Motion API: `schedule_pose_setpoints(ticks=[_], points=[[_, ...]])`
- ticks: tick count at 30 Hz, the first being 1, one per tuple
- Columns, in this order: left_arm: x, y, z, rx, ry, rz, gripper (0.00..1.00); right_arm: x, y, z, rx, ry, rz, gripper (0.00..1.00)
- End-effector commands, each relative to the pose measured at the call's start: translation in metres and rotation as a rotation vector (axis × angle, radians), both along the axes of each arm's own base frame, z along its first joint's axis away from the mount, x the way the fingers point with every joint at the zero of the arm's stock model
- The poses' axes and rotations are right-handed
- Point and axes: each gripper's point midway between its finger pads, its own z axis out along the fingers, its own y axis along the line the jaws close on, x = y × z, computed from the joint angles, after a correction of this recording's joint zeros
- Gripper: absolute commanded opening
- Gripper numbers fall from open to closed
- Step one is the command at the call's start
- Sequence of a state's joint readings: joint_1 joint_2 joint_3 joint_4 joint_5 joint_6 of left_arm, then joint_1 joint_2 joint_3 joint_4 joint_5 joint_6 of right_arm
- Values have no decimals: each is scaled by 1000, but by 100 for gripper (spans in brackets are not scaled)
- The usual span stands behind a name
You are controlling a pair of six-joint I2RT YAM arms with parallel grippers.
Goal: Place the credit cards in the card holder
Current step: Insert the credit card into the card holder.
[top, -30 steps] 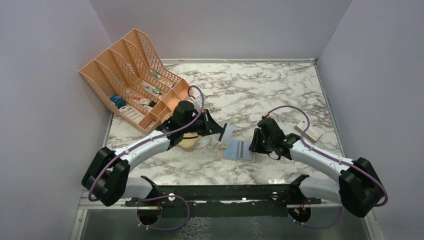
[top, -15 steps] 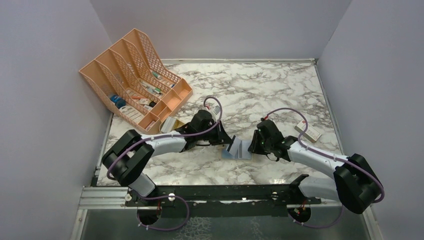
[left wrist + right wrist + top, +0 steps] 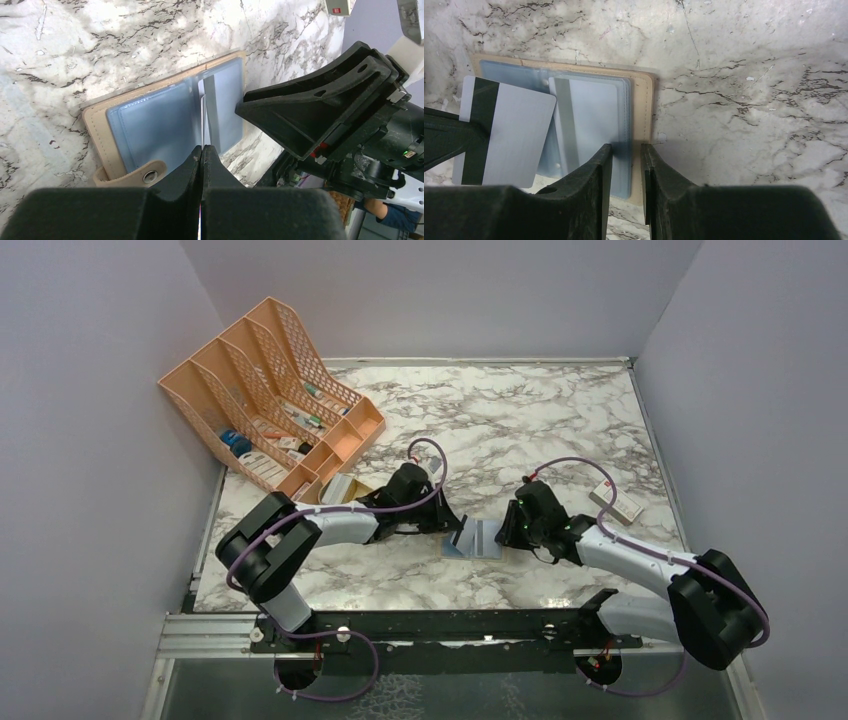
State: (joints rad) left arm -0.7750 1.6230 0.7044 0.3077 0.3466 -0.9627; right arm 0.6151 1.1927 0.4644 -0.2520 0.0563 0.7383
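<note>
From above, a marble table [image 3: 540, 410] is seen with both arms reaching toward its middle. The card holder [image 3: 487, 540] lies open and flat there, just below the centre of the frame. The left hand [image 3: 457, 532] is set at the card holder's left edge and is clamped on a credit card [image 3: 463, 535], which is tilted over that edge. The right hand [image 3: 508, 531] is set down at the card holder's right edge. An orange mesh file rack [image 3: 268, 390] stands in the upper left, and a white box [image 3: 616, 502] with a red mark lies well apart at the right.

In the left wrist view, the card holder fills the middle of the frame, its tan border framing pale blue-grey pockets, with a snap tab at the lower left. The left hand's fingers [image 3: 190, 170] are pressed together at the bottom centre, and the credit card is seen between them edge-on as a thin pale line over the central fold. The right hand is seen as a black wedge touching the right-hand pocket.

In the right wrist view, the credit card, with a dark stripe, overlaps the left pocket at the left of the frame. A second credit card [image 3: 589, 115] with a grey stripe sits inside the right pocket. The right hand's fingers [image 3: 596, 175] are held a narrow gap apart, tips on the card holder's right edge; whether anything is pinched cannot be told.
</note>
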Motion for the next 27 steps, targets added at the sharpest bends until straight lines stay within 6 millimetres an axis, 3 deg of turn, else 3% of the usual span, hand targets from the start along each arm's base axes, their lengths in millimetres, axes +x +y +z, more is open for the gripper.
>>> schedule_pose_setpoints(ticks=[1,15,27], points=[[5,-4,-2,1,-26,16,0,-15,-9,-14,-26,54,2,26],[6,-5,-16,50,-38,48,0,-22,3,-6,68,67,0,26],[6,10,-28,96,-32,122,0,-30,2,-11,87,87,-5,26]])
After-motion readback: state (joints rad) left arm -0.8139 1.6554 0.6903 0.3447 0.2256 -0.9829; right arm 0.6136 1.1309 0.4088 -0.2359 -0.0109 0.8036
